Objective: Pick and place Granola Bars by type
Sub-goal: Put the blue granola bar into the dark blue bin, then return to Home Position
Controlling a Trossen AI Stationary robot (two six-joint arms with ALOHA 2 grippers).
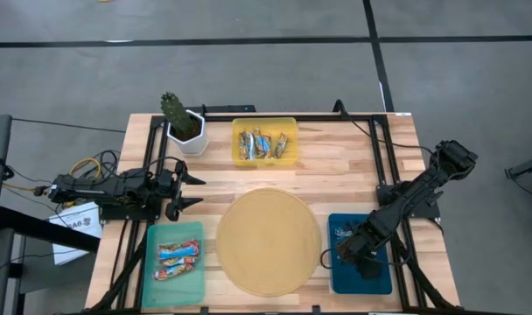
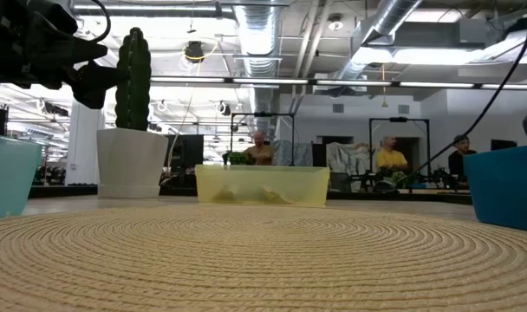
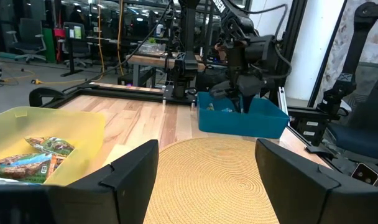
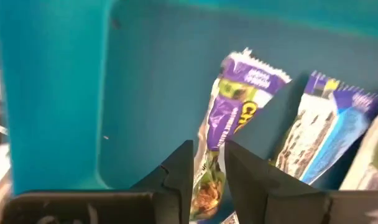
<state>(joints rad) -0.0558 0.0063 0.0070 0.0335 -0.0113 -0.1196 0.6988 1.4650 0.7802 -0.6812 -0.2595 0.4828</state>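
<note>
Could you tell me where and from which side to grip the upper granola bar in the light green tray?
Probably at mid-length, fingers closing across its narrow width, coming straight down. The upper granola bar lies flat in the light green tray, long axis roughly across the high view, and a second bar lies close beside it.

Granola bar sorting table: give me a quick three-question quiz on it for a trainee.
1. How many granola bars lie in the light teal tray?
2. True or false: the left gripper holds a bar.
3. Where is the right gripper? A. yellow bin B. dark blue bin C. round woven mat

Key: 1 three; 2 false, it is open and empty; 3 B.
</note>
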